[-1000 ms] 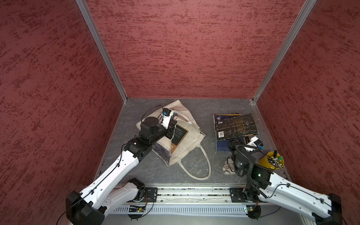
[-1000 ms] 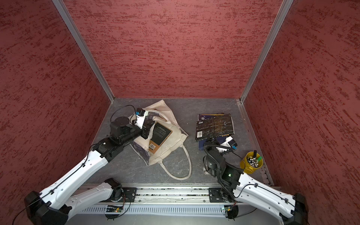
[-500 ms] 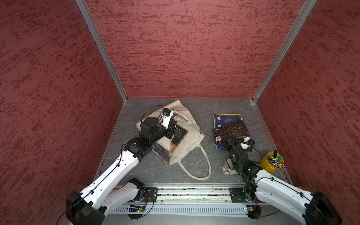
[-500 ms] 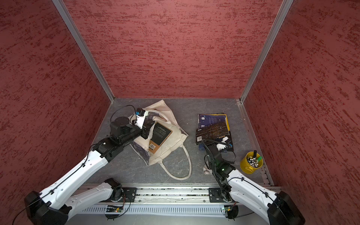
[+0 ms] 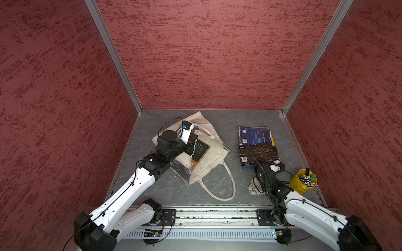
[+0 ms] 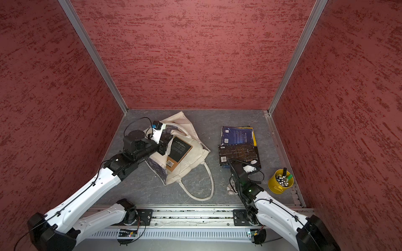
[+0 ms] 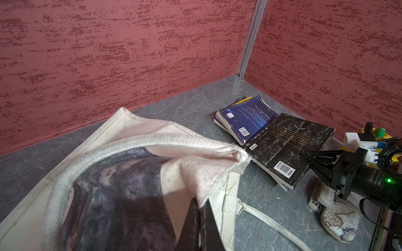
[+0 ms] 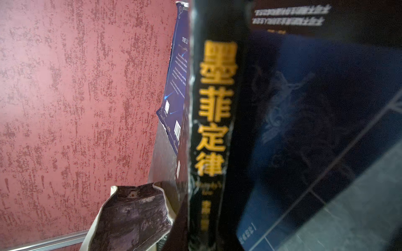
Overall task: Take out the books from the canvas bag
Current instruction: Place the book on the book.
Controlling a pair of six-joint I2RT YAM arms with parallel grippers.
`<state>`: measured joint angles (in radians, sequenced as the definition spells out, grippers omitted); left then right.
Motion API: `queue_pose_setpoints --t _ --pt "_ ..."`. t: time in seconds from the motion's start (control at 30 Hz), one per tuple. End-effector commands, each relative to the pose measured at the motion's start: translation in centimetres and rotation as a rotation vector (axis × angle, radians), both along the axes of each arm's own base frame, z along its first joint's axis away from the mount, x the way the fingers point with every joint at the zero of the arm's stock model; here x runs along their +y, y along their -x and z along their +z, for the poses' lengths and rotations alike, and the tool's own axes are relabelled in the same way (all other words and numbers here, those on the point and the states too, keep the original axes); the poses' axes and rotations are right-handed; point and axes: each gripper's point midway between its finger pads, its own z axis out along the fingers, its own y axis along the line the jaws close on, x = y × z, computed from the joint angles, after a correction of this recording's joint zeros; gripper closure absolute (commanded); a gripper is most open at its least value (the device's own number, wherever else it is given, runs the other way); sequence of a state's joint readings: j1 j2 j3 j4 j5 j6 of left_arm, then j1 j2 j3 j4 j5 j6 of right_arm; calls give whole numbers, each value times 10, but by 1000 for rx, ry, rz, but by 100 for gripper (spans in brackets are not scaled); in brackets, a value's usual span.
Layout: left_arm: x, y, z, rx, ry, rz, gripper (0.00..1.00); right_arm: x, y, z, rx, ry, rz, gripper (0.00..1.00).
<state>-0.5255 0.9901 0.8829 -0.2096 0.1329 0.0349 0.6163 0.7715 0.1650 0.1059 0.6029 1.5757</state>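
Grey desk [image 5: 217, 121]: brown-and-black book [image 5: 201, 152] lies in canvas bag [image 5: 214, 150] mouth.
Left claw [image 7: 200, 201] clamps bag cloth, right claw [image 7: 304, 154] clamps black book [image 7: 289, 139]; remaining paperback looks light, flexible: grip exposed barcode end.

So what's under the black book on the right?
The black book overlaps a dark blue book, with another blue cover showing at its near end; anything else beneath is covered.

On the black book [image 8: 214, 121], the spine carries orange 墨菲定律 — the dark blue book [image 7: 245, 121] reads "THE LITTLE PRINC", end hidden.
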Motion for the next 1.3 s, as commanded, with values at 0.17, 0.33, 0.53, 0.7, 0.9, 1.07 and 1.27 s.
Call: queue_pose_setpoints --t 0.17,0.33,0.53,0.7,0.9,1.07,1.27 --pt "1 -4 18 -46 13 2 100 -22 15 -16 5 -73 -109 84" --pt "1 -4 17 -42 12 0 100 -14 10 -11 26 -30 -65 60" --pt "2 -4 17 -44 14 1 100 -2 4 10 33 -32 -13 2" --pt "1 -3 18 -45 15 -2 100 12 5 20 77 -88 37 1" --pt "2 -2 18 -45 15 -5 100 18 13 21 177 -103 64 1" --pt "2 -2 19 -46 16 -4 100 17 24 31 197 -128 84 1" --pt "1 -1 20 -46 18 -11 100 20 21 63 69 -99 156 2"
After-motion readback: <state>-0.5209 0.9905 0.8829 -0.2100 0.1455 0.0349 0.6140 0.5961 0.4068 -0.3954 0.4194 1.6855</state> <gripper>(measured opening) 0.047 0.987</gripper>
